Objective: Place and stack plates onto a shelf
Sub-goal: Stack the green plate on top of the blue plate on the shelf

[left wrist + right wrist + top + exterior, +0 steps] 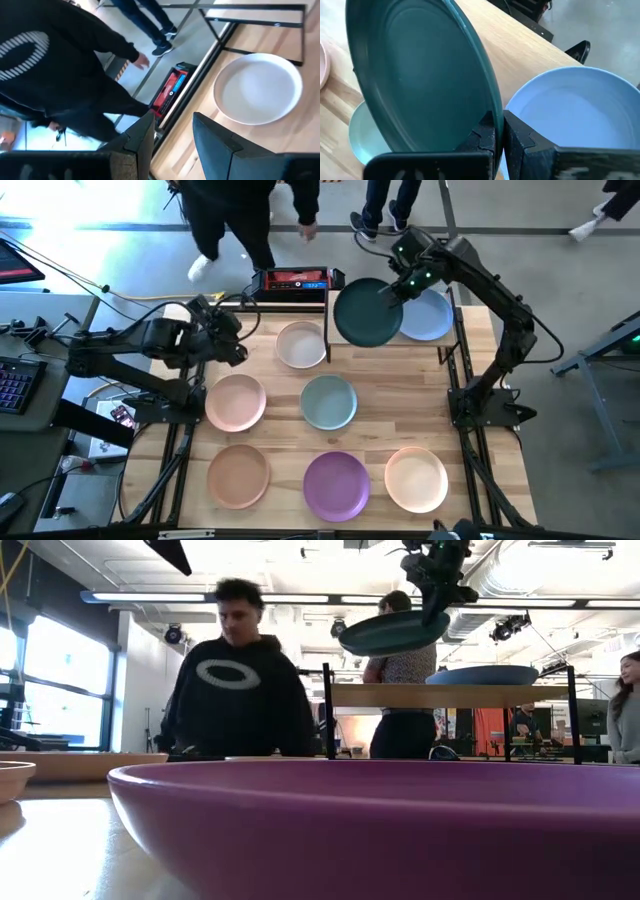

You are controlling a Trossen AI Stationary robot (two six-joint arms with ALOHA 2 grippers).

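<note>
The right gripper (397, 288) is clamping its fingers on the rim of the teal plate (368, 312), holding it tilted in the air above the shelf (450, 695), beside the blue plate (426, 315) that is lying on the shelf. In the low view the purple plate (380, 830) is filling the foreground and hiding most of the tabletop (380, 365). The left gripper (172, 142) is hovering with fingers apart beside the beige plate (301, 344), which is sitting just beside the shelf. The pink (236, 401), sage (329, 401), tan (239, 475) and peach (416, 478) plates are lying on the slatted wood. Beyond the shelf a person in a dark sweatshirt (238, 695) is standing, others being cut off.
</note>
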